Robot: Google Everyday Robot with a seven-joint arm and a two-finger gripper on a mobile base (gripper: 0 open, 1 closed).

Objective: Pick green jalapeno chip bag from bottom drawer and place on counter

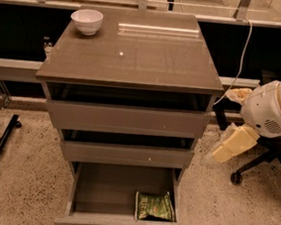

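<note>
1 high camera, angled down onto counter [135, 59], bottom drawer [103, 190], tool [230, 147] at right

We see a glossy grey-brown counter [150, 60], the flat top of a three-drawer cabinet [125, 119]; a white bowl [86, 20] sits on it at the back left corner. The cabinet stands on a speckled floor [25, 173]; the gripper [226, 150] hangs to the cabinet's right, above counter level.
</note>
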